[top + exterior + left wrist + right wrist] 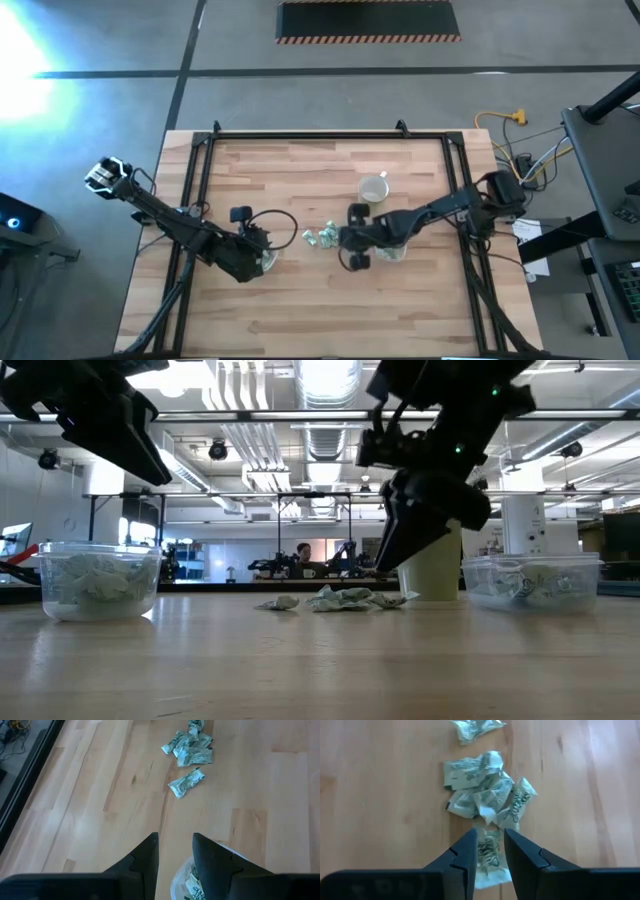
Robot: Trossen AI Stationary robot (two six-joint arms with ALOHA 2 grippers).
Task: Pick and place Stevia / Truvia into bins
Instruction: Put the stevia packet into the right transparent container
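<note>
A small pile of pale green and white Stevia packets (322,237) lies flat on the wooden table near its middle, also seen in the right wrist view (480,785). My right gripper (488,834) hovers just above the pile's right end, fingers slightly open over one packet (487,857) and touching nothing; in the low view it hangs clear of the table (397,560). My left gripper (175,837) is open and empty above the round clear bin (270,262), which holds packets (98,580). The second clear bin (530,582) stands to the right under my right arm.
A pale cream mug (373,188) stands behind the pile, toward the far side. One packet (186,782) lies a little apart from the heap, on its left side. A black frame (200,150) runs round the table's edges. Bare wood stretches along the near side.
</note>
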